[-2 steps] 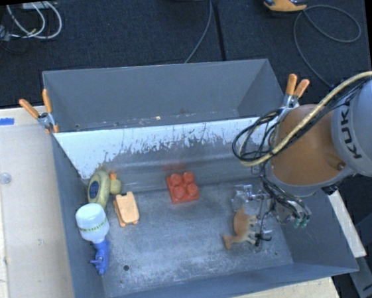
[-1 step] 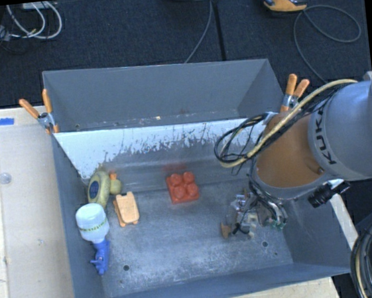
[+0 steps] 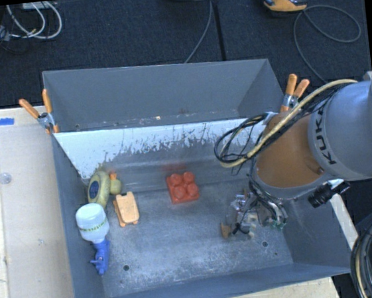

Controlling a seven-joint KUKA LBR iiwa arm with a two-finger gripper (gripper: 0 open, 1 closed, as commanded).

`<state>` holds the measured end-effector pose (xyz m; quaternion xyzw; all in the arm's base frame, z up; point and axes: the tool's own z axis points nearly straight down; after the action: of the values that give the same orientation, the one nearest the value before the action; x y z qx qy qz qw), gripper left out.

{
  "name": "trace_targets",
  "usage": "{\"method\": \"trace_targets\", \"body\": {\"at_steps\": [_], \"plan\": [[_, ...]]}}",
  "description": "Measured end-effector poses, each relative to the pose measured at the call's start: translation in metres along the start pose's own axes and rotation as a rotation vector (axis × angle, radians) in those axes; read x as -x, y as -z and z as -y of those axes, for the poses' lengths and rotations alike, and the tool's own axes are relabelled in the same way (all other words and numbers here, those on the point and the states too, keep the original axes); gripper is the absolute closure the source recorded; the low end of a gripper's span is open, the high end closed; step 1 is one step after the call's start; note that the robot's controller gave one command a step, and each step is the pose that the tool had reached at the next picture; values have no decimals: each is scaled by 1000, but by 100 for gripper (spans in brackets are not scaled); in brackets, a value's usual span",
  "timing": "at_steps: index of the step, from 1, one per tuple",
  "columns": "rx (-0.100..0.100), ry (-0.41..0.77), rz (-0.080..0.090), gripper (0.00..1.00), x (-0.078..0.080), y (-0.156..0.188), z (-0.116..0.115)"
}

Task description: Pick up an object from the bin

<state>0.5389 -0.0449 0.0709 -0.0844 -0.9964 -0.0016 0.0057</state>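
Bin (image 3: pixel 187 272): grey metal. We take the red toy brick (image 3: pixel 182 187), near the middle of its floor, as our landmark.

Arm (image 3: pixel 344 135): well to the right of the brick, with its orange cover and cables over the bin's right side.

Gripper (image 3: pixel 251 219): low over the floor, right of the brick and a little toward the near wall. We cannot tell how far open it is, and we see nothing in its hold.

White-and-blue toy (image 3: pixel 93 225): well left of the brick, by the left wall.

Red toy brick: the likeliest pick in our judgement, since it is the clear thing nearest the gripper. It lies up and to the left of the gripper. It is nearly square, so no long axis governs the approach.

Yellow-green round thing (image 3: pixel 100 186): left of the brick, above the toy.

Orange piece (image 3: pixel 127 208): left of the brick, just beside the toy.

Brown bit (image 3: pixel 229 229): right of and below the brick, at the gripper's left edge. We cannot tell whether it is loose or part of the gripper.
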Motion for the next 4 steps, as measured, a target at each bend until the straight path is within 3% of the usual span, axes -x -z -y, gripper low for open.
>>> {"method": "trace_targets", "body": {"at_steps": [1,2,3,4], "plan": [[-1,-7,-7,100,-4,22,1],[-1,-13,4,0,2,82,4],[-1,-16,0,0,3,73,5],[-1,-189,0,100,-1,-2,5]]}}
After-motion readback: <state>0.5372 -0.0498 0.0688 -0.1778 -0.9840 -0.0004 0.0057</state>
